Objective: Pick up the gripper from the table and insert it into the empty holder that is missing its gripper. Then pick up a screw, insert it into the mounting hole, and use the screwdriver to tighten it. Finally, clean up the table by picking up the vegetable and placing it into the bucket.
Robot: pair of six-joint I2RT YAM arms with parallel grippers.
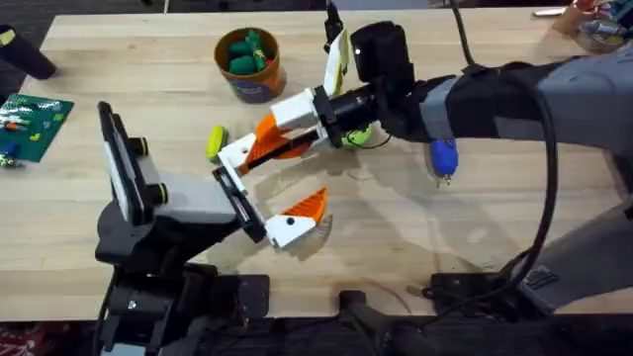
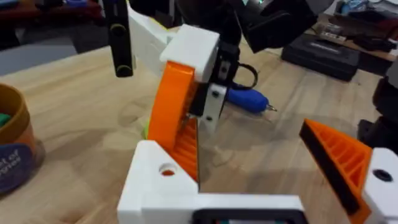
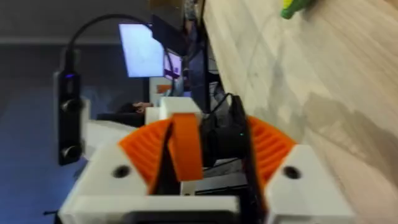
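Diagonally, gripper (image 1: pixel 269 141) tip toward holder (image 1: pixel 233 158)

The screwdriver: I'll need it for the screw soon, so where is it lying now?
In the overhead view the blue-handled screwdriver lies on the table right of centre, just below the right arm's forearm.

The gripper (image 2: pixel 172 118) is orange and ribbed with a white base. The holder (image 2: pixel 158 177) is white. The screwdriver (image 2: pixel 247 99) handle is blue. The bucket (image 1: pixel 249 62) is brown-orange, holding green pieces, possibly vegetables. The table (image 1: pixel 475 208) is light wood.
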